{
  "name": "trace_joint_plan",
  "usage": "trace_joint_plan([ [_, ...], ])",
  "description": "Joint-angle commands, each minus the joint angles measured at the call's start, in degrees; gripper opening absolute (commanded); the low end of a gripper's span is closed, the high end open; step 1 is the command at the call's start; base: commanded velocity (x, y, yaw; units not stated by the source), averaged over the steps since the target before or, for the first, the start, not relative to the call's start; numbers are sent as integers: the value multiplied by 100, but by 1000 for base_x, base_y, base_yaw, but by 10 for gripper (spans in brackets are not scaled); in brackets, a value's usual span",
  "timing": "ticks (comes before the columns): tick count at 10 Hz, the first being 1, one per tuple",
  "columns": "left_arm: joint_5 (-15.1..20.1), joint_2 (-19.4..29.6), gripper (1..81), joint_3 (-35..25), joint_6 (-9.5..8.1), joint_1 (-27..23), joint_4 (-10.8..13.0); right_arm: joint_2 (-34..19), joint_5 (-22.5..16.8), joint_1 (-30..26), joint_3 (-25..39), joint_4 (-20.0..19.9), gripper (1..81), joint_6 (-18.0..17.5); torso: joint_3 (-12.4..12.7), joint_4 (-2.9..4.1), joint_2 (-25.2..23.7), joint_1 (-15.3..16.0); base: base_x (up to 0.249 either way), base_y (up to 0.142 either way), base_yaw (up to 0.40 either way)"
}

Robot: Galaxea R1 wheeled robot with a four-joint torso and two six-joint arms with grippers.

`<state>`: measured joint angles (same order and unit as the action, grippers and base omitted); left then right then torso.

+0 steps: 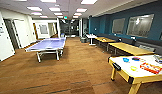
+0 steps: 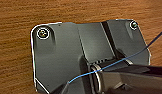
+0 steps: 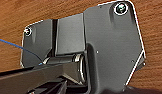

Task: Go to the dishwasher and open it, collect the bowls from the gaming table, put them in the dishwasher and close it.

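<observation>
brown floor [image 1: 72,72] lies nearest; blue bowl [image 1: 126,60] sits on the gaming table [image 1: 122,68]; both grippers' jaw state: cannot tell.

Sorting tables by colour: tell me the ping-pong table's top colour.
Blue-violet top with white edge lines on the ping-pong table, best in the head view.

An office games lounge — a ping-pong table [image 1: 47,45], yellow-topped tables [image 1: 129,48] along a teal wall [image 1: 102,25], ceiling light panels [image 1: 34,8], brown carpet [image 1: 72,72].
</observation>
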<state>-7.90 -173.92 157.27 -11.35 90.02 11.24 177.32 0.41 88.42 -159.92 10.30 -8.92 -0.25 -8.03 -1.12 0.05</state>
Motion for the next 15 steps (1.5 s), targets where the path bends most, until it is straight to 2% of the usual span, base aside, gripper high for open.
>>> trace_joint_plan([
  [1,245,-2,811,-3,28,-260,27,51,-279,-320,23,16,811,13,0,0,0,0,167,-75,0],
  [4,245,-2,811,-3,28,-260,-8,51,-279,-346,32,16,811,22,0,0,0,0,165,-75,0],
  [7,245,-2,811,-3,28,-260,1,51,-279,-347,32,16,811,22,0,0,2,0,153,0,0],
  [15,245,-2,811,14,19,-269,-17,51,-279,-347,32,16,811,22,-2,0,2,0,8,0,0],
])
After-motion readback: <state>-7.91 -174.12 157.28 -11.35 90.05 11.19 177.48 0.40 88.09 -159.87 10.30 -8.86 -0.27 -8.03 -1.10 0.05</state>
